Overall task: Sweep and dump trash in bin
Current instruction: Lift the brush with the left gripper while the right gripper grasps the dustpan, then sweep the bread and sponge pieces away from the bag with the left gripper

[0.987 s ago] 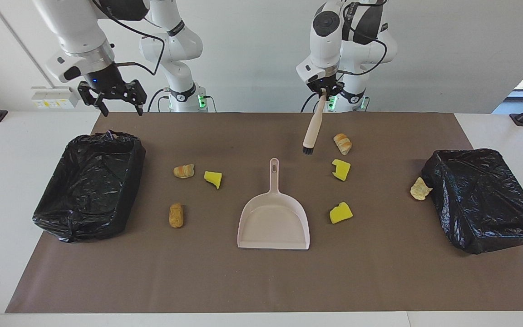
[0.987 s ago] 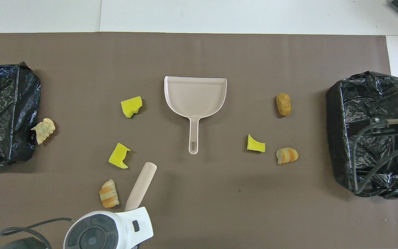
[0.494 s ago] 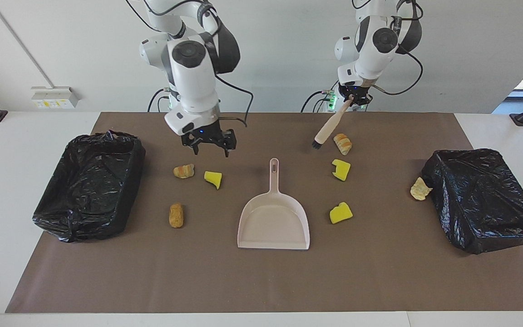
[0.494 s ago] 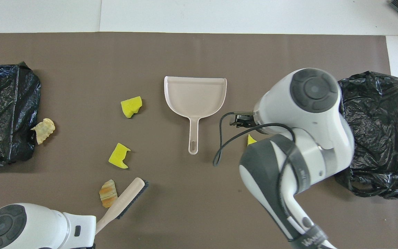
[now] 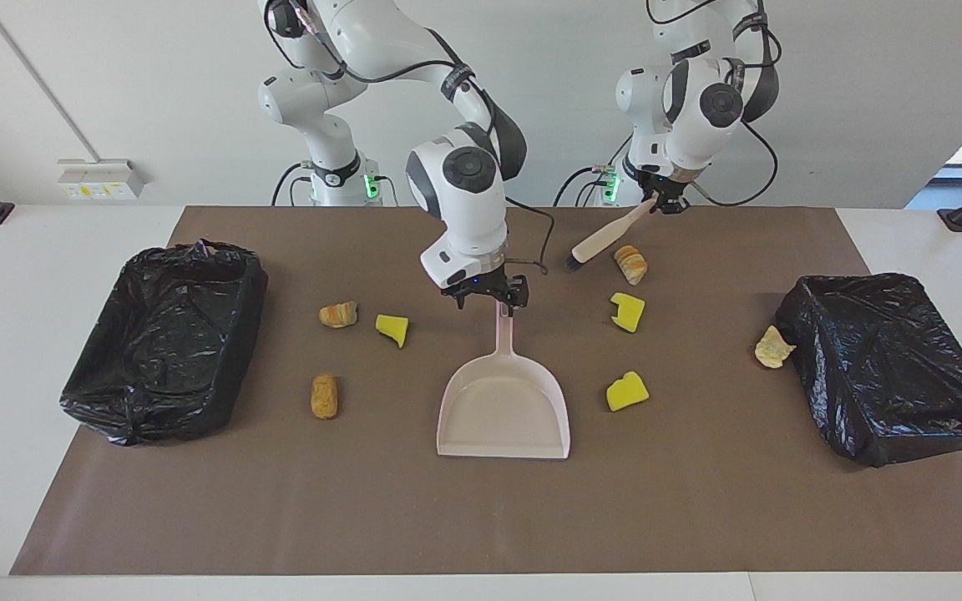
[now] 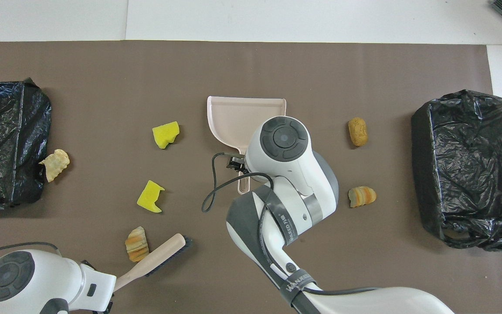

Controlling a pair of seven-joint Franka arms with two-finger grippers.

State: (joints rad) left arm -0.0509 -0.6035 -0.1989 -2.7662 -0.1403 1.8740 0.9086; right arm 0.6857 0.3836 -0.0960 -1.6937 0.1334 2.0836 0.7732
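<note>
The beige dustpan [image 5: 503,413] [image 6: 233,113] lies flat mid-table, its handle pointing at the robots. My right gripper [image 5: 488,302] is open, low over the end of that handle, holding nothing. My left gripper [image 5: 658,203] is shut on the handle of the beige hand brush [image 5: 602,240] [image 6: 159,258], which slants down with its bristles just above the mat beside a striped bread piece [image 5: 630,264] [image 6: 137,244]. Trash lies scattered: yellow sponge chunks [image 5: 628,311] [image 5: 628,391] [image 5: 392,328], two striped breads [image 5: 338,314], a brown bread [image 5: 324,396] and a pale bread [image 5: 772,347].
Two bins lined with black bags stand on the brown mat, one at the right arm's end [image 5: 164,342] and one at the left arm's end [image 5: 890,367]. The pale bread touches the latter. In the overhead view my right arm covers the dustpan's handle and one sponge chunk.
My right arm swung from above the bin at its end of the table across to the dustpan's handle and came down. My left gripper tilted the brush flatter, keeping hold.
</note>
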